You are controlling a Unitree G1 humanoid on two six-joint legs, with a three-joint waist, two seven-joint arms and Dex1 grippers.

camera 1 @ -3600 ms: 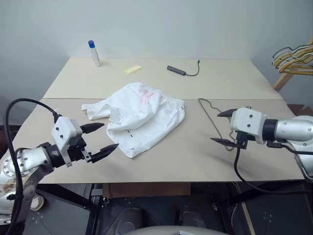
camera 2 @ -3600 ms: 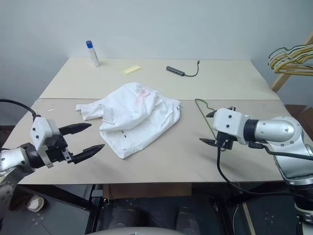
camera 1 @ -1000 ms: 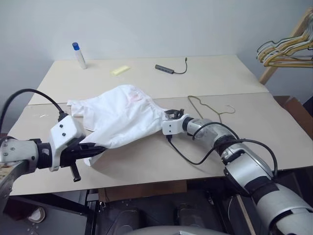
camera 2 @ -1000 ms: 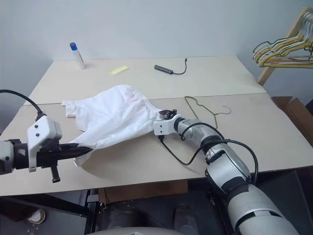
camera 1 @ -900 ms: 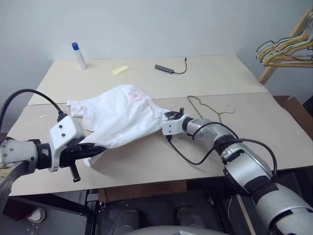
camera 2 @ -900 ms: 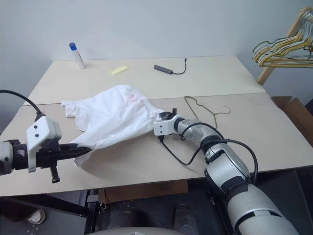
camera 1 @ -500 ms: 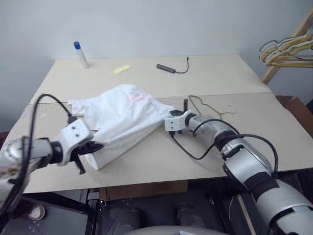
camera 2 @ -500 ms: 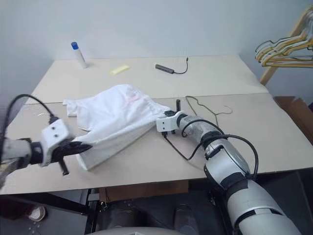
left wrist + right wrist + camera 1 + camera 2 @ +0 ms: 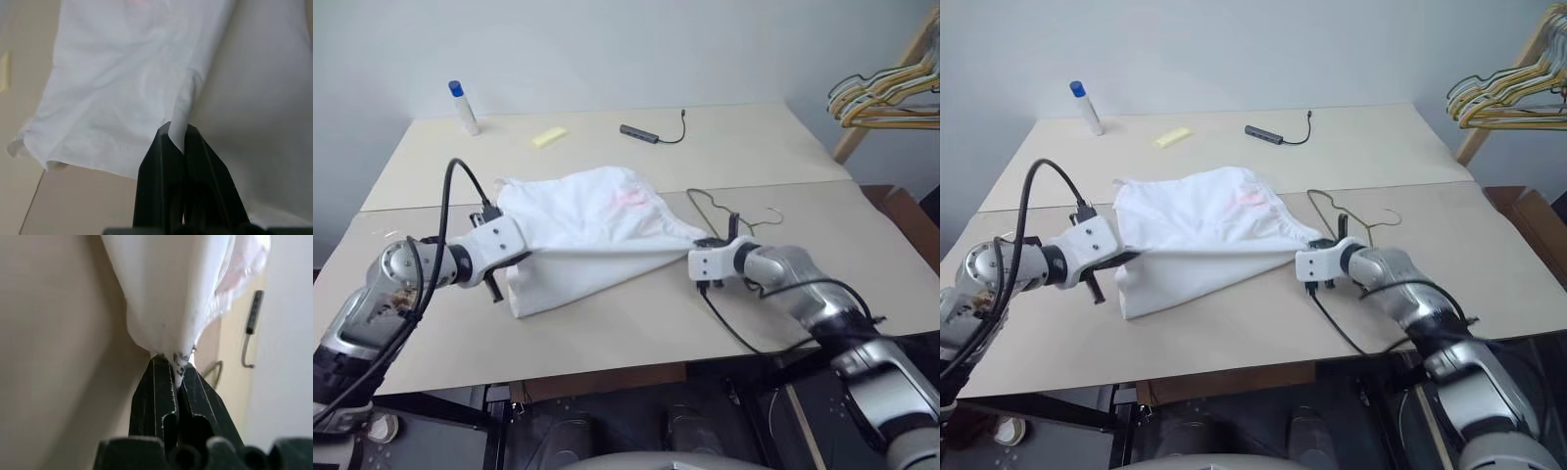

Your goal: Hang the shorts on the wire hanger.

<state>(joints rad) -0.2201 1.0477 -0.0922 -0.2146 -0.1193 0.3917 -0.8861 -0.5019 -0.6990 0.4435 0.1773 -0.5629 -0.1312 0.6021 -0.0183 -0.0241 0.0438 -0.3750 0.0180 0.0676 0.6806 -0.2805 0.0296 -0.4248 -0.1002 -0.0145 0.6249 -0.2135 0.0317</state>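
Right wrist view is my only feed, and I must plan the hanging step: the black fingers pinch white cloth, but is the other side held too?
Observer: Yes, the left gripper is shut on the opposite edge of the shorts.
Operator: Is the cloth bunched up?
Observer: No, it is stretched between the left gripper and the right gripper, over the table.
Operator: Where is the hanger?
Observer: The wire hanger lies flat on the table just beyond the right gripper.

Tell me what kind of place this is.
Likely a robot test room or lab, not a home: two plain tables pushed together against a bare wall, a wooden rack of hangers, and white shorts laid out for practice.
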